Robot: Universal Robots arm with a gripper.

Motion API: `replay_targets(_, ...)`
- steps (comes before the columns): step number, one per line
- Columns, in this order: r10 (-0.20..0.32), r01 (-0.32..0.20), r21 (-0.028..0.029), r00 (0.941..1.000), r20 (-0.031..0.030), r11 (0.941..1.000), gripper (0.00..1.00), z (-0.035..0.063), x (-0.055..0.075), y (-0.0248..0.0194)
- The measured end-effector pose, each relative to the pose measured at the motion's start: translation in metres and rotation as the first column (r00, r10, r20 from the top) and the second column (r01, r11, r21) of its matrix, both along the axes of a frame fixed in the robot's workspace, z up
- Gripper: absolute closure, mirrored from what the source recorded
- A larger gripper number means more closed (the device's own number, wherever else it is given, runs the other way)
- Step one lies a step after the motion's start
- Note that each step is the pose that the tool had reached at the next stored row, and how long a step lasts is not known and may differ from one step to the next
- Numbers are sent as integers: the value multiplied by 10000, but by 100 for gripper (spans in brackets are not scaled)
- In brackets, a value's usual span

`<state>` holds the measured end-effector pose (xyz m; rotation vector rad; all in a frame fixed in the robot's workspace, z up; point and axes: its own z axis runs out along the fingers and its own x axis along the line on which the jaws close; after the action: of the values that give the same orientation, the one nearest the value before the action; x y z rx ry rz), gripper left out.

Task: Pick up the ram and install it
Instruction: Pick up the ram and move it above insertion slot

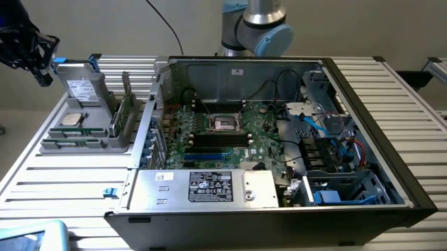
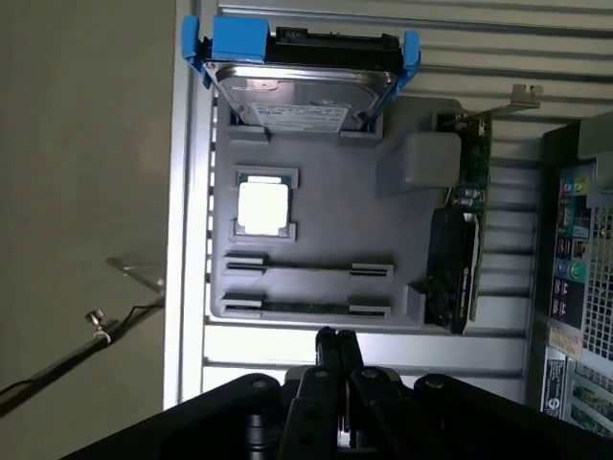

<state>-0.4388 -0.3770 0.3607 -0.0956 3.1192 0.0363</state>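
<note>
The ram (image 2: 306, 309) is a thin green stick standing on edge in a slot of the grey parts tray (image 2: 326, 230); in the exterior view the ram (image 1: 70, 142) lies at the tray's (image 1: 49, 148) near end. My black gripper (image 2: 335, 337) is shut with nothing in it and hovers high above the tray end closest to the ram. In the exterior view the gripper (image 1: 43, 78) hangs high at that view's left, above and beside the tray. The open computer case holds the green motherboard (image 1: 262, 136), with its black memory slots (image 1: 220, 138) below the processor socket.
The tray also carries a hard drive in a blue bracket (image 2: 305, 81), a silver processor chip (image 2: 263, 206) and an upright expansion card (image 2: 460, 259). The case wall (image 1: 150, 125) stands beside the tray. Cables and drive bays (image 1: 335, 151) crowd the case at the exterior view's right.
</note>
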Motion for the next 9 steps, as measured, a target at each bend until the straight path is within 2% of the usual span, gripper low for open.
replay_targets(5,914,-914,0,9958,1,9958,89,0,0,0)
replay_targets(9,1628,-1628,0,9867,2,9867,89,-1,0,0)
